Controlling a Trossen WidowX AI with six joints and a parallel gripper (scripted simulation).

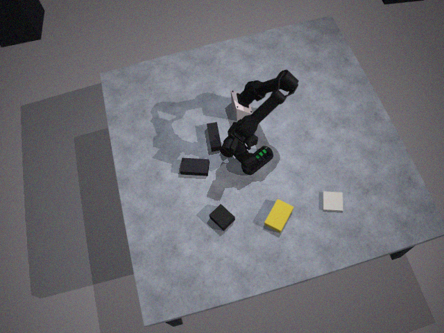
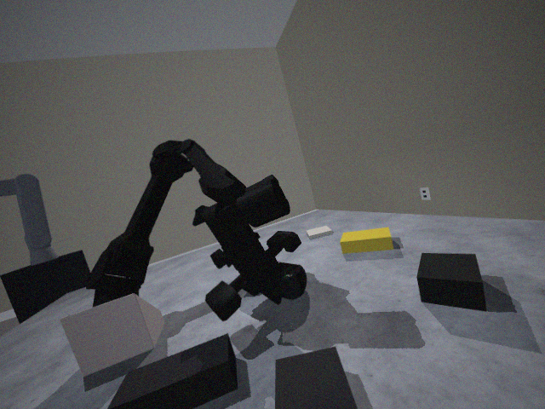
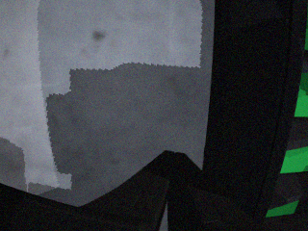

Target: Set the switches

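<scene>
My gripper (image 1: pixel 247 159): fingers closed on the controller unit, holding it up above the bench.
Controller unit (image 1: pixel 259 159): in my gripper, above the bench (image 1: pixel 358 118), three green switch ends visible.
Yellow block (image 1: pixel 279 214): well apart.
White block (image 1: pixel 332 200): farther out.

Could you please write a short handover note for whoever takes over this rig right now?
Gripper: holding the controller unit, raised above the bench.
Controller unit: in the gripper, above the bench, with some green switch ends showing on top; the exact settings cannot be read.
Other dark, yellow and white blocks lie apart.
Done: cannot confirm the label was read.
Left: check switches, seat unit flat, retract arm.
</scene>
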